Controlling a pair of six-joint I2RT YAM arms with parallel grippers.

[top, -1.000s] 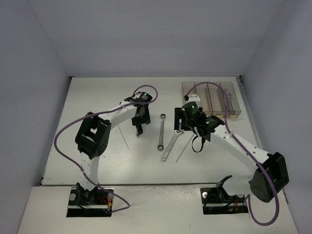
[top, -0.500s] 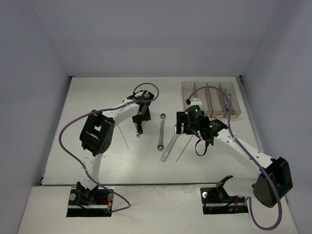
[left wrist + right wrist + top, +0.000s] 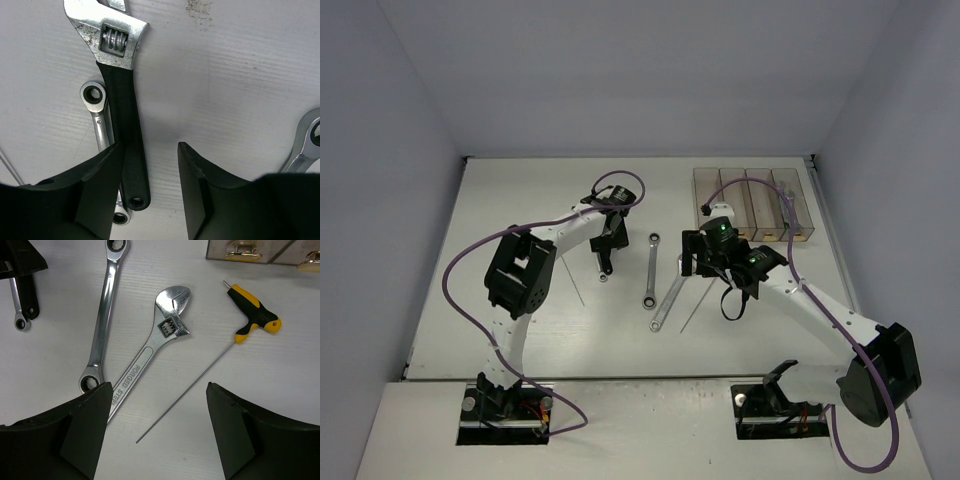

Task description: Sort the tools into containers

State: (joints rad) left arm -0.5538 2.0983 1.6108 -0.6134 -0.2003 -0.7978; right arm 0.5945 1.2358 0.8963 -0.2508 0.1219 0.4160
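My left gripper [image 3: 150, 150] hangs open over the black-handled adjustable spanner [image 3: 122, 115]. The handle's end lies between the jaws, close to the left finger [image 3: 95, 190], with a gap to the right one. A small silver ratchet wrench [image 3: 98, 117] lies beside the handle. My right gripper [image 3: 159, 387] stands wide open above the thin rod of a yellow-black T-handle driver [image 3: 255, 315], with a silver adjustable wrench [image 3: 150, 352] and a long ratchet wrench [image 3: 102, 320] to its left. The containers [image 3: 732, 195] stand in a row at the back right, beyond my right gripper [image 3: 692, 262].
Another thin rod [image 3: 578, 290] lies just in front of my left gripper [image 3: 608, 248]. The two grippers work close together, with the long ratchet wrench [image 3: 650, 270] between them. A raised edge bounds the table at the back and right.
My right gripper has moved a little toward the near edge, away from the containers. My left gripper stays over the black-handled spanner, while that arm's elbow has shifted slightly right.
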